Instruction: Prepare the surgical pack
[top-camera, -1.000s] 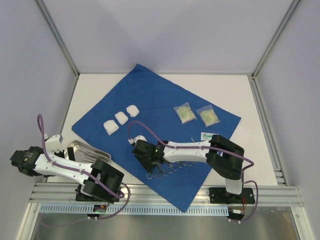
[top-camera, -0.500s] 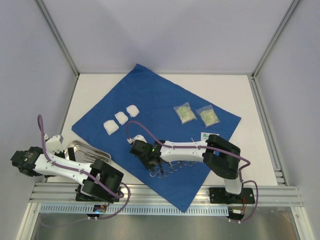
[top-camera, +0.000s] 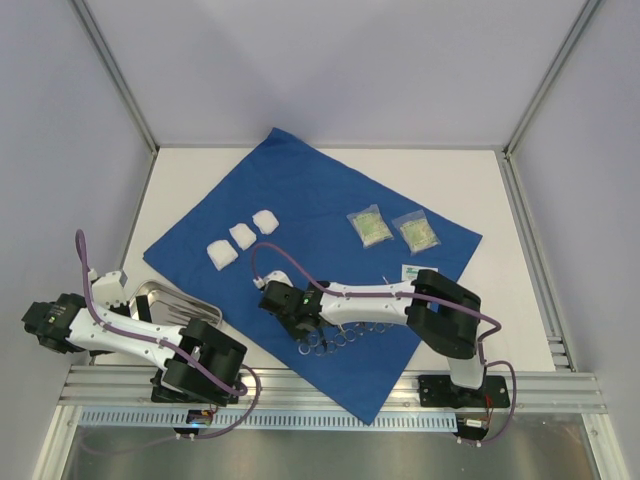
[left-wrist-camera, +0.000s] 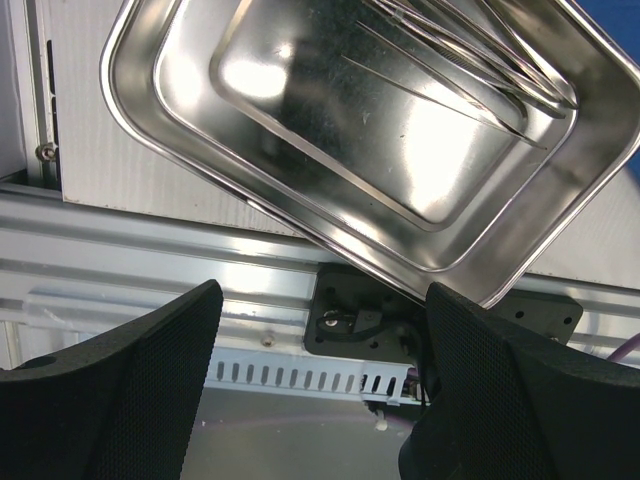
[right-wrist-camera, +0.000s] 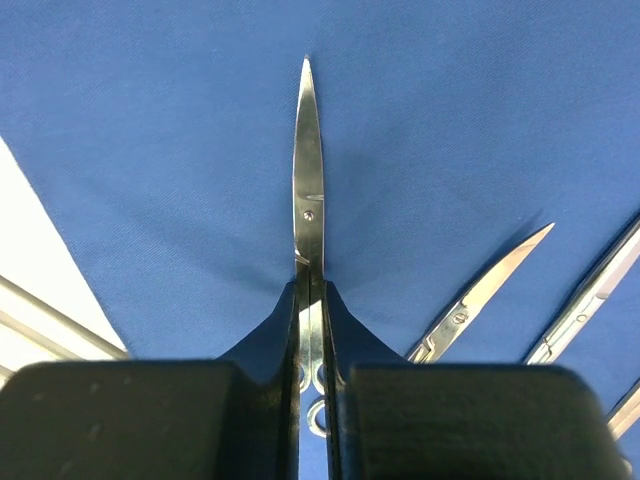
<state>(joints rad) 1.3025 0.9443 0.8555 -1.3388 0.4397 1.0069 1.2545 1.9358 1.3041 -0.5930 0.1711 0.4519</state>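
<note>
The surgical pack is a large royal-blue drape (top-camera: 320, 200) spread flat on the table, also filling the right wrist view (right-wrist-camera: 450, 130). My right gripper (top-camera: 300, 325) is shut on steel scissors (right-wrist-camera: 308, 200) just above the drape's near part, their tips pointing away. Other steel instruments (top-camera: 345, 335) lie in a row beside it on the drape; three show in the right wrist view (right-wrist-camera: 480, 295). My left gripper (left-wrist-camera: 318, 400) is open and empty over the front rail, beside a steel tray (left-wrist-camera: 380, 130) holding thin instruments.
Three white gauze pads (top-camera: 240, 238) lie on the drape's left part. Two clear packets (top-camera: 395, 230) and a small labelled packet (top-camera: 415, 272) lie at its right. The steel tray (top-camera: 160, 300) sits at the near left. Aluminium rails (top-camera: 330, 385) run along the front edge.
My right gripper has closed on the scissors. The left arm has not moved.
</note>
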